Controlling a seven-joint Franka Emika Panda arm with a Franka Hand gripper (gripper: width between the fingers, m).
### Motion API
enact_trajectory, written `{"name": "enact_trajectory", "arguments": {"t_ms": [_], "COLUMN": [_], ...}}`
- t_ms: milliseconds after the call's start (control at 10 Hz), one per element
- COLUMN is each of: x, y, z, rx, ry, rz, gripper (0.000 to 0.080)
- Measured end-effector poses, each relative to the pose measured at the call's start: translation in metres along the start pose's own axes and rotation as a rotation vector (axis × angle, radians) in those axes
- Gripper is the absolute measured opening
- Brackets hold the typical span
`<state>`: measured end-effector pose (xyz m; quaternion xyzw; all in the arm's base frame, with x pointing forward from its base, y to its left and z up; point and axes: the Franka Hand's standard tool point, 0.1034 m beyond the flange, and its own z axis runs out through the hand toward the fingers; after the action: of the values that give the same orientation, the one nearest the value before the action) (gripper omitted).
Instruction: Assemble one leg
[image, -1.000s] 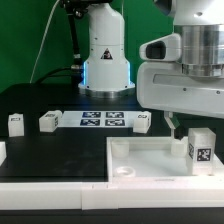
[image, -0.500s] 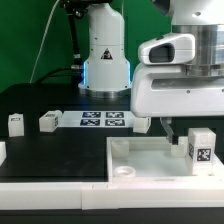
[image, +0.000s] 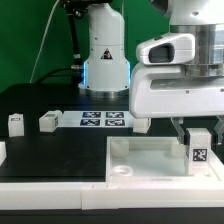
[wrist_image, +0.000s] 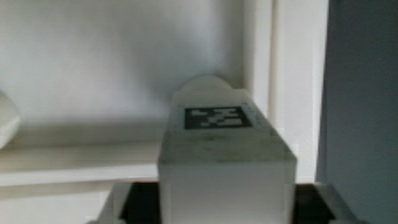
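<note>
One leg (image: 200, 149), a small white block with a black-and-white tag, stands upright on the right part of the large white panel (image: 140, 160). My gripper (image: 196, 133) is over it, one dark finger (image: 178, 130) beside the leg. In the wrist view the leg (wrist_image: 224, 150) fills the gap between the dark pads (wrist_image: 143, 200), which lie against both its sides. Three more legs (image: 15, 123), (image: 48, 121), (image: 143, 122) lie on the black table.
The marker board (image: 103, 120) lies flat between the loose legs. The robot base (image: 105, 55) stands behind it. The panel has a round socket (image: 124, 171) near its front corner.
The gripper body has shifted a little over the leg at the same height, and the visible finger has moved in toward the leg's side. The leg itself has turned and shifted slightly left.
</note>
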<state>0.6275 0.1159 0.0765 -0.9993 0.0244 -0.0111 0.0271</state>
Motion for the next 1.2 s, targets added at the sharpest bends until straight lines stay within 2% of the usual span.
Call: {"name": "enact_trajectory", "arguments": {"t_ms": [100, 300, 500, 800, 1000, 1100, 1200], "x": [0.000, 0.002, 0.002, 0.002, 0.002, 0.002, 0.002], "y": [0.000, 0.007, 0.020, 0.031, 0.034, 0.034, 0.034], "z": [0.000, 0.000, -0.001, -0.002, -0.002, -0.002, -0.002], "rx": [0.003, 0.003, -0.015, -0.048, -0.052, -0.052, -0.052], "ry": [0.000, 0.002, 0.005, 0.018, 0.021, 0.021, 0.021], "rz": [0.112, 0.382, 0.572, 0.762, 0.768, 0.767, 0.768], "gripper": [0.0291, 0.0291, 0.0291, 0.0297, 0.0305, 0.0416, 0.0565]}}
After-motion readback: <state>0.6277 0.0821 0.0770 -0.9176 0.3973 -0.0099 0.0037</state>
